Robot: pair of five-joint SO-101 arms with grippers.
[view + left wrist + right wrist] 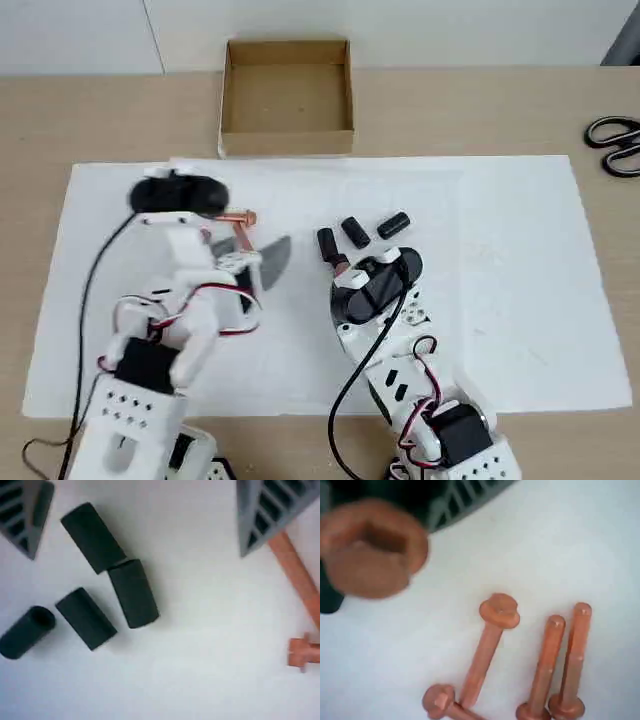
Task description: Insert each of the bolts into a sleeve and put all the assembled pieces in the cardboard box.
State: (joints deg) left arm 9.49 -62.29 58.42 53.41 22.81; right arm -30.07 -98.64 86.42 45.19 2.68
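Presently, insertion — the right end effector (pixel 340 268) grasps a bolt (pixel 370 555); the left end effector (pixel 137 555) hangs released. Next: seize a sleeve (pixel 355 232) at its three o'clock.

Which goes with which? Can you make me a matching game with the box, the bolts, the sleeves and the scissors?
Things:
1. cardboard box
2. bolts
3. sleeves
4. scissors

Matches:
a. black tubes lying on the white paper
b. on the bare table, off the paper
c. copper-orange
d. empty, beyond the paper's far edge

Pairs: 1-d, 2-c, 3-a, 4-b.
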